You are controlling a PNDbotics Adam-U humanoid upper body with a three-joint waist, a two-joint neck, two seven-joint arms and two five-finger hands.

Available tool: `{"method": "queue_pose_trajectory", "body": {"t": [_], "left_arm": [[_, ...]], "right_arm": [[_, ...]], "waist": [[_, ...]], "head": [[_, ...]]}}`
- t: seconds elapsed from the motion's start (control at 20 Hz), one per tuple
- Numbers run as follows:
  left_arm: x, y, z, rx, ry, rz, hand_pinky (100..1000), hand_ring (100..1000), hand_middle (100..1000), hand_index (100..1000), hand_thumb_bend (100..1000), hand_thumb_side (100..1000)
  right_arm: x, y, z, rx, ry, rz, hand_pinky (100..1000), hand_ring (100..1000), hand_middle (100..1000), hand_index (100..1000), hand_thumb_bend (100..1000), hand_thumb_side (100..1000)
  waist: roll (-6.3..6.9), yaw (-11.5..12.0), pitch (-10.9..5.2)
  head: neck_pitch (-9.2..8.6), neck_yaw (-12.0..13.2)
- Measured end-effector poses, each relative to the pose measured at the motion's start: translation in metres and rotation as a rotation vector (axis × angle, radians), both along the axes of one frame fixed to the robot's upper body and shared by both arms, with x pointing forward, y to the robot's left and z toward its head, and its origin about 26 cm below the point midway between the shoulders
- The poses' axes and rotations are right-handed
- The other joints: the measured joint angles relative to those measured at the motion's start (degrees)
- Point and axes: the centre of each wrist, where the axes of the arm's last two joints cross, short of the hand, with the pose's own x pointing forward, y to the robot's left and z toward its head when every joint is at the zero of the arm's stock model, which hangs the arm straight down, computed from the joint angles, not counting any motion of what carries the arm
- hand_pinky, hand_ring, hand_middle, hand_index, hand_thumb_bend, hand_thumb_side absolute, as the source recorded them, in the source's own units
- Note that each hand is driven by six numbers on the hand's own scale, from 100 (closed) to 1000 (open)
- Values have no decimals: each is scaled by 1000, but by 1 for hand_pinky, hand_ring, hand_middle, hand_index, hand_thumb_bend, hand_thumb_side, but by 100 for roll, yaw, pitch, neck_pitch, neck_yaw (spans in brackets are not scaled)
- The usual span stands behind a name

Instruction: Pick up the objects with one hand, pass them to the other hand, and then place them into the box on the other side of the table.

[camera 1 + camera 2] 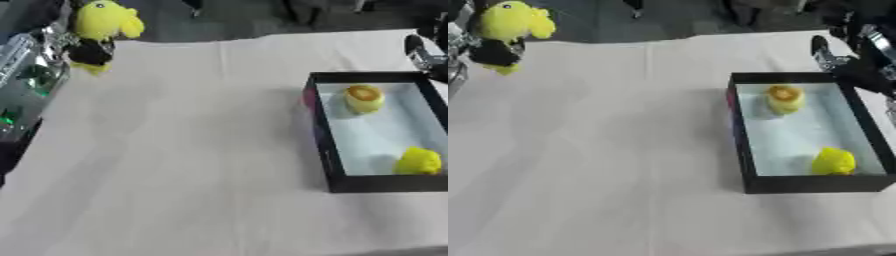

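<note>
A yellow plush toy (102, 24) with a yellow lower body hangs above the table's far left corner. My left hand (51, 36) is shut on it from the left; the arm's silver casing runs down the left edge. A black box (320, 131) with a white floor lies at the right. Inside it are a pale yellow round thing with an orange top (364, 98) and a bright yellow lump (418, 161). My right hand (852, 54) hovers over the box's far right corner, fingers extended and holding nothing.
A pale cloth (192, 150) covers the table, with a wide bare stretch between the plush and the box. Dark floor and furniture legs lie beyond the far edge.
</note>
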Motion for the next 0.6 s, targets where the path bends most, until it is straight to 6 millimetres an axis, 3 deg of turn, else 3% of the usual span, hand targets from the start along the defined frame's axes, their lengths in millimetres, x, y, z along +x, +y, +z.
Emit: {"method": "queue_pose_trajectory", "body": {"t": [0.25,0.6], "left_arm": [[-16,-12,-5,17,-80,-133,765,627,575,630,134,100],[-25,-29,-15,50,-178,-214,756,621,569,632,117,100]], "right_arm": [[0,10,6,3,-3,38,1000,1000,1000,1000,100,431],[10,42,13,-17,11,153,1000,1000,1000,1000,100,428]], "waist": [[-42,20,0],[-104,22,0]], "head": [[0,-36],[1,-100]]}}
